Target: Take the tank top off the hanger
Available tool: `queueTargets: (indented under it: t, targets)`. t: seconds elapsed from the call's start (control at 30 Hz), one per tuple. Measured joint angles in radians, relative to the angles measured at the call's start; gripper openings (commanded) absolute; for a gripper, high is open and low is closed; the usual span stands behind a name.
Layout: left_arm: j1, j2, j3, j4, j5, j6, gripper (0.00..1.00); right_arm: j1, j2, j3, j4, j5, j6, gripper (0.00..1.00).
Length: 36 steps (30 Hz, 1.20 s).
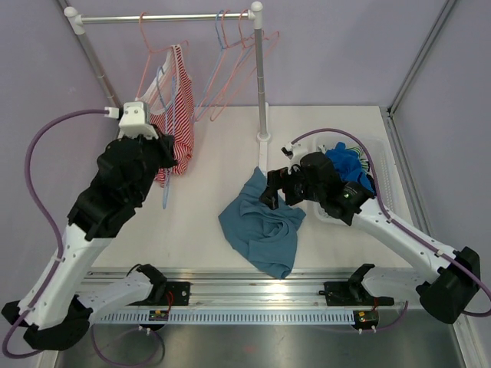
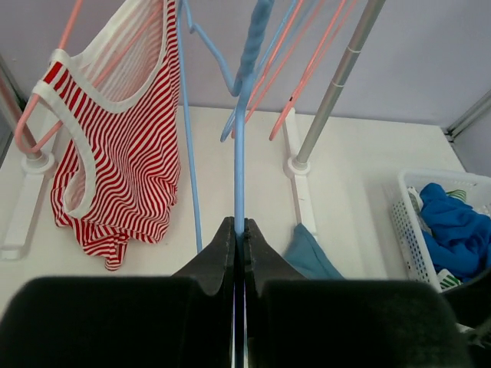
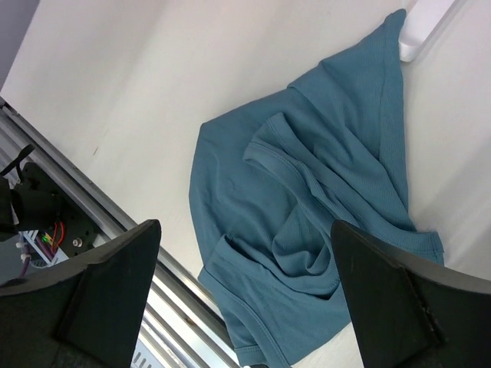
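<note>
Tightly, left end effector pinches blue hanger; right end effector gapes wide above teal shirt.

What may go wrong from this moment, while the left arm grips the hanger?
1. The left pincer is shut on the blue plastic hanger, not on the red-and-white striped tank top. A pull may drag the hanger away instead of freeing the top.
2. The right pincer is open above the crumpled teal shirt, far from the top. Nothing grips the fabric, so its straps may snag or stretch.
</note>
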<state>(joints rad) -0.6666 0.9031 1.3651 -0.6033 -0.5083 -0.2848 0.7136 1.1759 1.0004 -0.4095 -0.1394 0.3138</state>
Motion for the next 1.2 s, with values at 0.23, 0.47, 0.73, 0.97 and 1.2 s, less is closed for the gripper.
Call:
queueTargets:
  t: [0.23,0.47,0.73,0.97,1.2]
  targets:
    - [0.191,0.24,0.173,-0.028,0.251,0.008,0.0,0.0,-0.054,-0.001,-0.003,0.0,-0.005,1.0]
    - [0.328,0.474,0.412,-0.063,0.537,0.0,0.0,0.0,-0.072,-0.009,-0.027,0.0,-0.022,0.99]
    - [0.326,0.684,0.745,-0.13,0.744,-0.022,0.0,0.0,-0.068,-0.013,-0.041,0.0,-0.04,0.99]
    - [0.325,0.718,0.776,-0.174,0.682,-0.055,0.0,0.0,-0.061,-0.014,-0.051,0.007,-0.054,1.0]
    - [0.325,0.745,0.79,-0.158,0.581,-0.06,0.0,0.0,-0.048,-0.014,-0.051,0.014,-0.074,1.0]
